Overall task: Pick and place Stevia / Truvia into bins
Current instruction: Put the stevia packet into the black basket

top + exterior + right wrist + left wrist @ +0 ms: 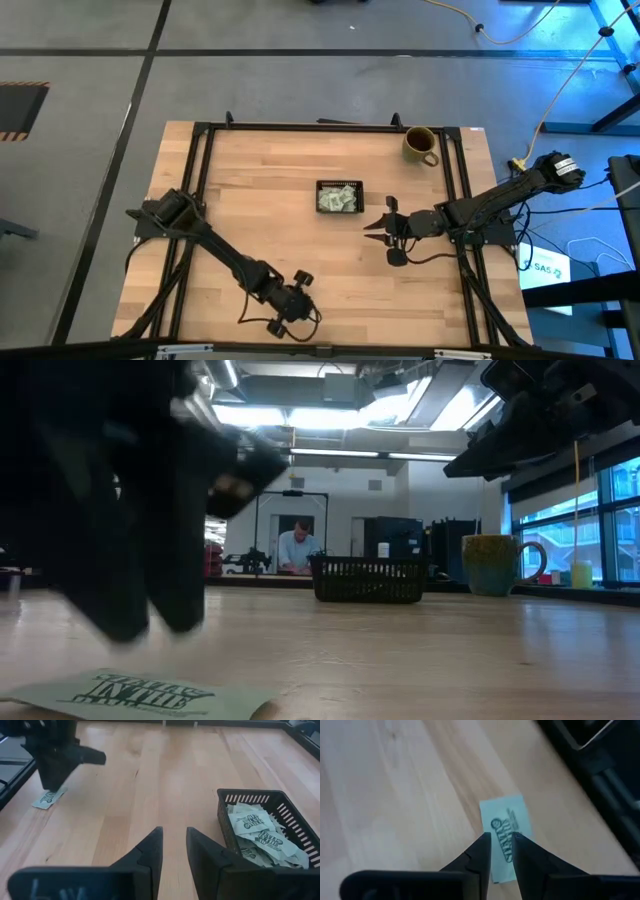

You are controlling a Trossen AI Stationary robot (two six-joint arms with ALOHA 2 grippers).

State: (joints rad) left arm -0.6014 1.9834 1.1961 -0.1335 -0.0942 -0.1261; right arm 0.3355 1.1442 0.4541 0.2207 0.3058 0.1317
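Observation:
One pale green Stevia packet [512,812] lies flat on the wood near the table's near edge, also seen in the low view [140,695] and the right wrist view [47,797]. My left gripper [501,837] hovers just above it, slanting down, open by a narrow gap with nothing between its fingers. In the high view the left gripper [285,322] hides the packet. The black bin [340,183] stands mid-table with several packets [260,832] heaped inside. My right gripper [372,224] waits open beside the bin's right side, clear of it.
An olive-yellow mug [421,145] stands at the far right of the table. Black frame rails [200,180] run along the table's left and right sides. Bare wood lies between the loose packet and the bin. A person [295,548] sits far off in the room.

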